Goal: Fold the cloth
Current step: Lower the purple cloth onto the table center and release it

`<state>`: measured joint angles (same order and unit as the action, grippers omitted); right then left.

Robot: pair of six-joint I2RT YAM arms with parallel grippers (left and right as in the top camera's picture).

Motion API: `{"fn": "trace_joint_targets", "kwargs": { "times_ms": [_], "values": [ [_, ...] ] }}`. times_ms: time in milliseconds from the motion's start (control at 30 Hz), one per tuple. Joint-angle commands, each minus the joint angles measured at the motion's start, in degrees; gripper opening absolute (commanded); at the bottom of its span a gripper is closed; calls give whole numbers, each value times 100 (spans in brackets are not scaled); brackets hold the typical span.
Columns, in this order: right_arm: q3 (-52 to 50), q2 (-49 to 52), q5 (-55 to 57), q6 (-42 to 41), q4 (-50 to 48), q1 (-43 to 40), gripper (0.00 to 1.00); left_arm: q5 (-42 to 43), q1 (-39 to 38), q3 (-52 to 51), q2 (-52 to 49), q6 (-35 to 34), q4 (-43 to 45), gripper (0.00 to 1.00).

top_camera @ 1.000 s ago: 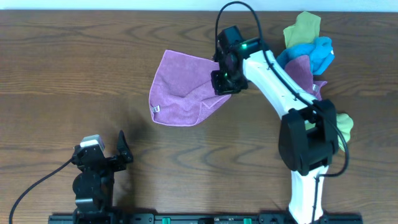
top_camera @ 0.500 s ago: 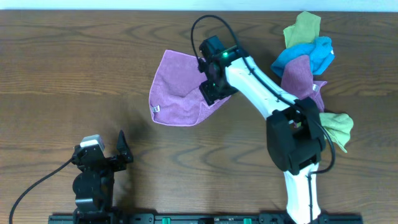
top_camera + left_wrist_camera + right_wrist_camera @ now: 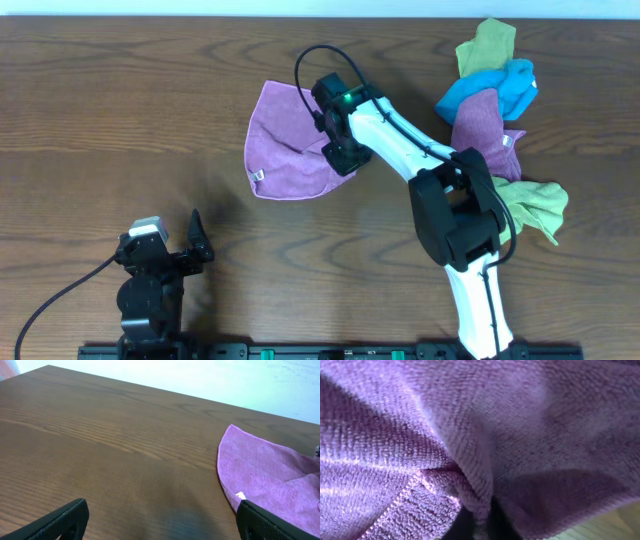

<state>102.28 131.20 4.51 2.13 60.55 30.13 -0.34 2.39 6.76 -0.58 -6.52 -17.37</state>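
Observation:
A purple cloth [image 3: 285, 150] lies crumpled on the wooden table, centre-left in the overhead view, with a small white tag at its lower left corner. My right gripper [image 3: 341, 150] is shut on the cloth's right edge; the wrist view is filled with purple cloth [image 3: 470, 435] pinched between the fingers [image 3: 482, 522]. My left gripper [image 3: 185, 250] is open and empty near the front left of the table, well apart from the cloth. Its wrist view shows the cloth [image 3: 270, 480] to the right, between its fingertips [image 3: 162, 520] only bare table.
A pile of other cloths stands at the back right: green [image 3: 487, 45], blue [image 3: 495, 88], purple [image 3: 480, 125] and yellow-green [image 3: 535, 205]. The table's far edge [image 3: 200, 18] runs along the top.
My right gripper has moved down toward the table with the cloth's right edge. The left arm has not moved.

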Motion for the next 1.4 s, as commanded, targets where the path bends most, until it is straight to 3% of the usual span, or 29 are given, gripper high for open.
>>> {"fn": "trace_joint_targets", "kwargs": {
  "times_ms": [0, 67, 167, 267, 300, 333, 500, 1000, 1067, 1100, 1133, 1167, 1300, 1367],
  "values": [
    [15, 90, 173, -186, 203, 31, 7, 20, -28, -138, 33, 76, -37, 95],
    [46, 57, 173, -254, 422, 28, 41, 20, -28, -136, 33, 76, -39, 95],
    [103, -15, 173, -365, 669, 28, 54, 20, -28, -136, 33, 76, -39, 95],
    [109, -116, 168, -514, 787, 28, 50, 20, -28, -136, 33, 76, -39, 95],
    [109, -125, 168, -529, 807, 28, 45, 20, -28, -138, 33, 76, -39, 96],
    [109, -136, 164, -533, 837, 31, 33, 20, -28, -136, 33, 76, -37, 95],
    [109, -136, 127, -533, 951, 50, 2, 20, -28, -138, 33, 76, -39, 95],
    [177, -990, 90, -1156, 1963, 175, 4, 20, -28, -136, 33, 76, -37, 95],
    [177, -1008, -57, -1152, 2205, 234, 8, 17, -28, -136, 33, 76, -39, 95],
    [175, -1005, -271, -1121, 2413, 275, 20, 20, -28, -136, 33, 76, -37, 95],
    [175, -1001, -595, -973, 2669, 321, 50, 20, -28, -136, 33, 76, -39, 95],
    [175, -1001, -789, -850, 2861, 363, 68, 20, -28, -136, 33, 76, -39, 96],
    [175, -1001, -774, -828, 3171, 446, 78, 17, -28, -136, 33, 76, -39, 95],
    [175, -1001, -776, -831, 2861, 439, 77, 20, -28, -136, 33, 76, -37, 95]
  ]
}}
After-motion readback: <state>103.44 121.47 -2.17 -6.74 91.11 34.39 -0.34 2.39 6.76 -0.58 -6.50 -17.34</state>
